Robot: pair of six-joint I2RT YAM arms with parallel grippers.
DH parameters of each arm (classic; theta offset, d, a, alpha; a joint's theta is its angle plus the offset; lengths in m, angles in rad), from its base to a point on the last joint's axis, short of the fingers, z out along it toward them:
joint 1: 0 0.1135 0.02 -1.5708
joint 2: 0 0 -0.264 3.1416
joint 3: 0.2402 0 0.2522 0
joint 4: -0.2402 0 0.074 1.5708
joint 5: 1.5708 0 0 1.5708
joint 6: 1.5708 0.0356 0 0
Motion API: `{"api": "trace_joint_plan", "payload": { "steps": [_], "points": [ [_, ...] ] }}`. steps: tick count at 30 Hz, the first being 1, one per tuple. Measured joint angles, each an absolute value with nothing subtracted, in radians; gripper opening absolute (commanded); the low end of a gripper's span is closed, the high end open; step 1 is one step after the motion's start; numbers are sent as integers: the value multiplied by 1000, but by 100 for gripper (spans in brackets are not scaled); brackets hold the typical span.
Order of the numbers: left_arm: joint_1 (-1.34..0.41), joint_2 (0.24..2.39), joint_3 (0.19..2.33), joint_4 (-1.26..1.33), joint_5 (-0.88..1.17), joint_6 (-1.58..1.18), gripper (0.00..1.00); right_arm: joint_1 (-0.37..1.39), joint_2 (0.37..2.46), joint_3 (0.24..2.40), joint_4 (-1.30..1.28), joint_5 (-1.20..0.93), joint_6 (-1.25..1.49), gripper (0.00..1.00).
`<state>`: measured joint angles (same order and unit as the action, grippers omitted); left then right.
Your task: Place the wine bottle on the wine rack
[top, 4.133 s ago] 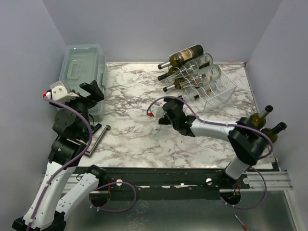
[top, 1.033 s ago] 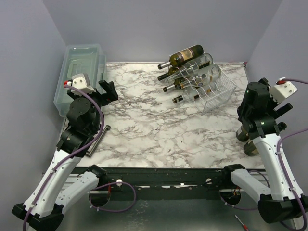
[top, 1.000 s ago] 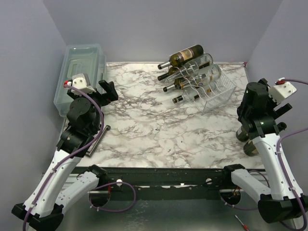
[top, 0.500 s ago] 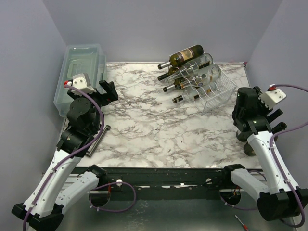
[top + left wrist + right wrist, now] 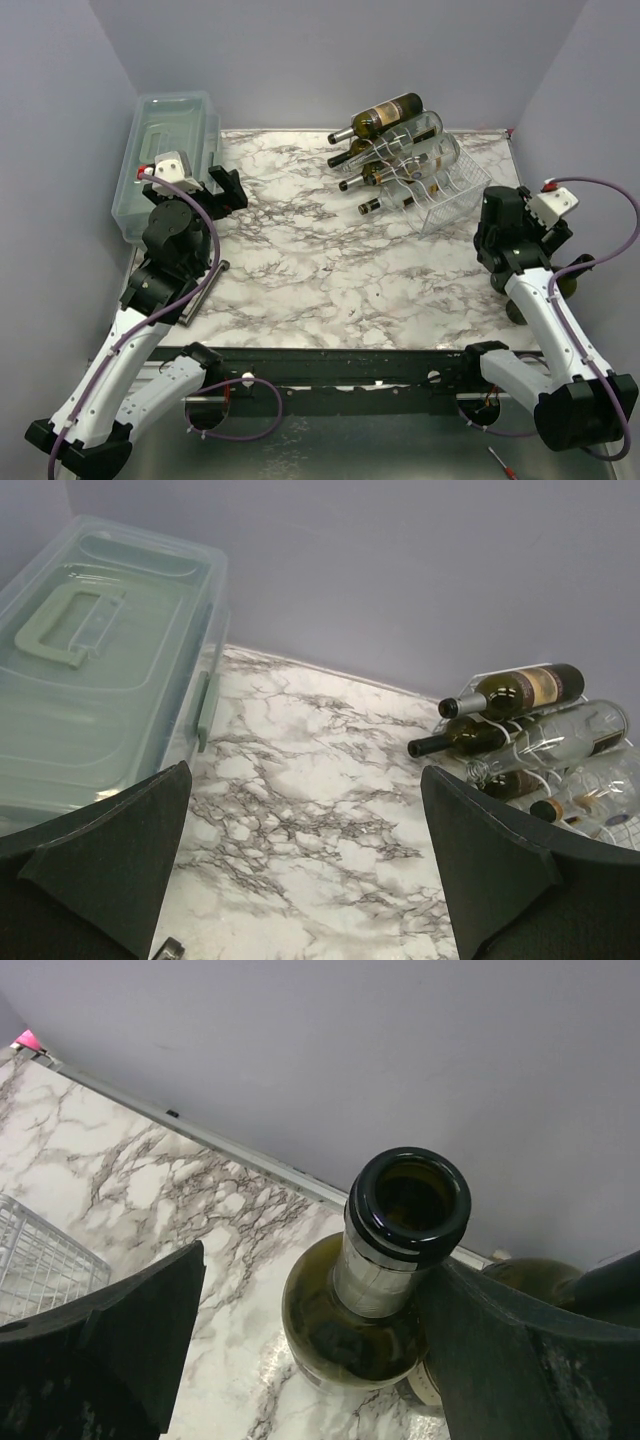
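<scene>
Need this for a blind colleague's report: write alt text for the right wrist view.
An uncorked green wine bottle stands upright on the marble table, seen from above between the right hand's open fingers, nearer the right-side one. A corner of the white wire wine rack shows at left; a purple wall lies behind.

Soft, even light from above fills the scene, leaving only faint shadows on the marble table [image 5: 300,270], while a pale sheen rides the shoulder of the bottle [image 5: 385,1270] in the sharp right wrist view and the dark fingers [image 5: 100,1350] loom slightly blurred at the frame edges.
</scene>
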<state>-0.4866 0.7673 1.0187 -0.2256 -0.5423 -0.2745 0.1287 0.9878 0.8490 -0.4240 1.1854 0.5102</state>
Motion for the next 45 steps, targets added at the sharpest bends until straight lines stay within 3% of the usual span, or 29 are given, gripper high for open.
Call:
{"api": "trace_joint_plan", "payload": {
  "steps": [16,18,22,36,45],
  "points": [
    [-487,775,1019,-226,-546,-267,99,129,960,822,-308,1020,323,40],
    [-487,775,1019,-226,-547,-266,99,129,948,822,-303,958,295,31],
    [-487,775,1019,-226,-547,-265,99,123,942,839,-314,844,229,2],
    [-487,775,1019,-226,-550,-261,99,141,948,908,-379,435,184,1],
    [-487,775,1019,-226,-553,-258,99,290,923,913,-395,72,72,1]
  ]
}}
